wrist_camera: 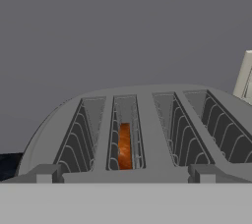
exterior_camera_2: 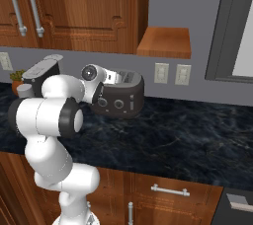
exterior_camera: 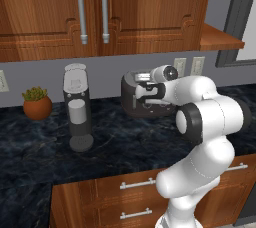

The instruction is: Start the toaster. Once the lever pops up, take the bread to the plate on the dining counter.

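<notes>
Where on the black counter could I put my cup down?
There is bare counter to the right of the toaster, below the wall sockets. Another free patch lies between the potted plant and the coffee machine. It is crowded at the toaster, where the robot arm reaches.

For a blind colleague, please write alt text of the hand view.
The silver top of a toaster seen close from above, with a brown slice of bread sunk in its left slot. Behind it are a plain grey wall and a white outlet.

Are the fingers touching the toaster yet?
Cannot tell. In the hand view the toaster sits just beyond the open gripper; in both base views the arm hides the fingers.
</notes>
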You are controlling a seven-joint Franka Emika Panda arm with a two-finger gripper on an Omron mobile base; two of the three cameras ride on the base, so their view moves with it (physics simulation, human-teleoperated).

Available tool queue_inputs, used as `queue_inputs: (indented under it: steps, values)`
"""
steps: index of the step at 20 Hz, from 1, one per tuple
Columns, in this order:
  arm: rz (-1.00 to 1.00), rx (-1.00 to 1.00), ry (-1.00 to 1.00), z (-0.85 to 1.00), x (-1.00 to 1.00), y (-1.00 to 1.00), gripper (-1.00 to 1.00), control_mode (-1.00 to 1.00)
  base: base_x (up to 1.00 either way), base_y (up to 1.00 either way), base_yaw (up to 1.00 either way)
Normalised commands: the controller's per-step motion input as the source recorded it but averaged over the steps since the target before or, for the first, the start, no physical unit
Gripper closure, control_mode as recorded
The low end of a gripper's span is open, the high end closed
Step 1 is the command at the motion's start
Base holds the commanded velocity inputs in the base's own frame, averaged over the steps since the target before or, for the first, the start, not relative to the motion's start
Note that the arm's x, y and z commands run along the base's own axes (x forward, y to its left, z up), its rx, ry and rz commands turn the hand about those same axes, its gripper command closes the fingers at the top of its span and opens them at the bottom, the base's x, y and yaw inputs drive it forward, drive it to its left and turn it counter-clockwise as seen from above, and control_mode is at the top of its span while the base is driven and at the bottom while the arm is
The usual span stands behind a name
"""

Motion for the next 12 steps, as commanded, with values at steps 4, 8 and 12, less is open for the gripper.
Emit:
queue_inputs:
  steps: [4, 8, 12]
  values:
    - [0.00, 0.00, 0.00, 0.00, 0.00, 0.00, -1.00, -1.00, 0.00, 0.00, 0.00]
    - [0.00, 0.00, 0.00, 0.00, 0.00, 0.00, -1.00, -1.00, 0.00, 0.00, 0.00]
    - [0.00, 0.00, 0.00, 0.00, 0.00, 0.00, -1.00, -1.00, 0.00, 0.00, 0.00]
